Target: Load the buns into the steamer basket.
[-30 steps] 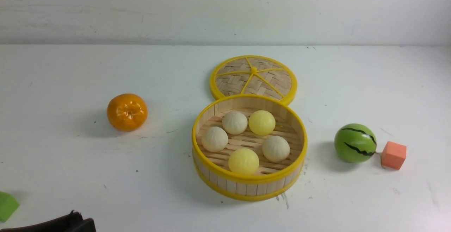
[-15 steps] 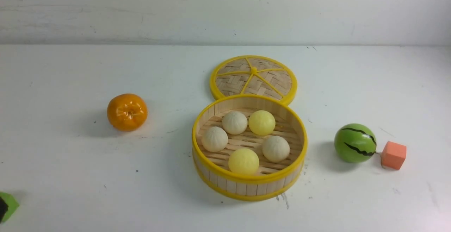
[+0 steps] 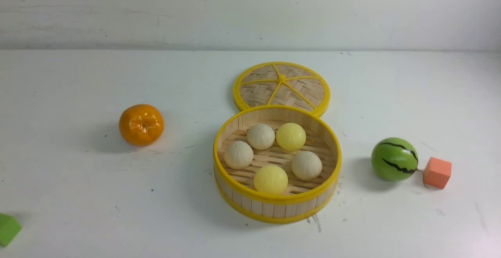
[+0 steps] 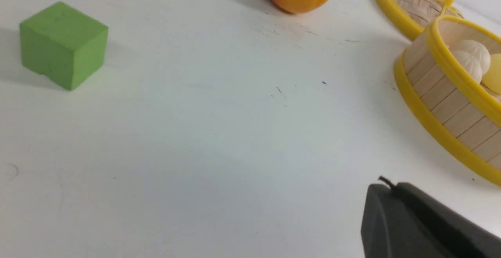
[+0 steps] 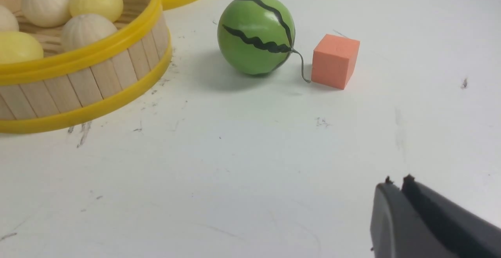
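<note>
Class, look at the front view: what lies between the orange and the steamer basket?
Nothing: in the front view, only bare tabletop separates the orange from the basket.

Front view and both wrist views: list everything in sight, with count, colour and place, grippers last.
Steamer basket: one, bamboo with yellow rims, mid-table.
Pleated buns: three, cream-white, in the basket.
Smooth buns: two, pale yellow, in the basket.
Woven lid: one, tan with yellow rim and ribs, just behind the basket.
Tangerine: one, orange, left of the basket.
Watermelon ball: one, green with dark stripes, right of the basket.
Block: one, coral, right of the watermelon ball.
Block: one, green, near left of the table.
Table: one, white, under everything.
Wall: one, whitish, behind the table.
Left gripper: one, dark, shut, over the table.
Right gripper: one, dark, over the table.
</note>
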